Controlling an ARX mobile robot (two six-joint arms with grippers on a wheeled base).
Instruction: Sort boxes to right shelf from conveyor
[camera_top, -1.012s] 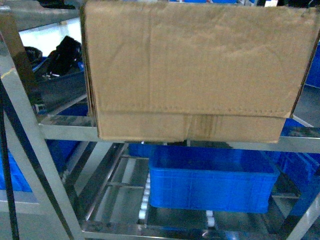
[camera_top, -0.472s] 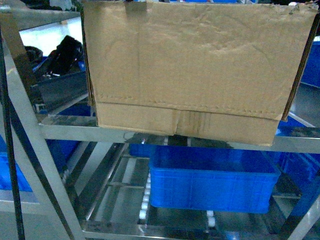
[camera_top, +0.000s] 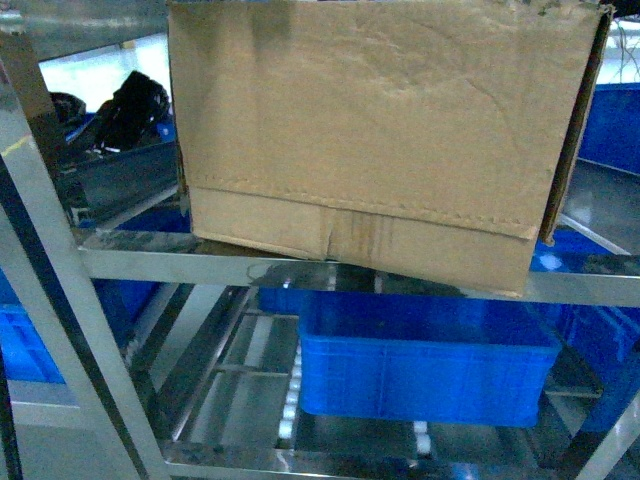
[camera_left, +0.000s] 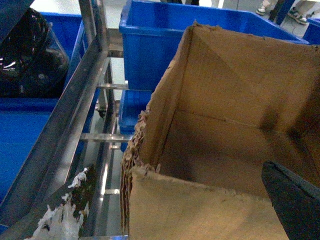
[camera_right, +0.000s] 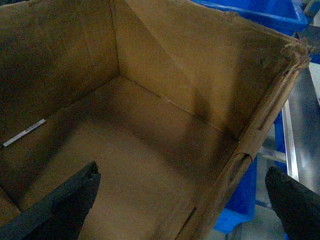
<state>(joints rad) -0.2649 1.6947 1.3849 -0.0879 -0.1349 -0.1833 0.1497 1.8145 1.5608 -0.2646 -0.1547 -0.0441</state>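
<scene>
Cardboard box (camera_top: 370, 140): tilted, its lower edge set against the steel shelf (camera_top: 150, 255) rail, above a blue crate (camera_top: 425, 365). Right hand (camera_right: 200, 200): fingers spread astride the box's right wall. Left hand (camera_left: 292, 200): fingers spread astride the box's left wall.

The right pincer (camera_right: 182, 200) stands wide open, one dark finger (camera_right: 65, 205) inside the box wall, the other outside it. Of the left pincer both fingertips show, a dark one inside the box and a worn, white-patched one outside.
</scene>
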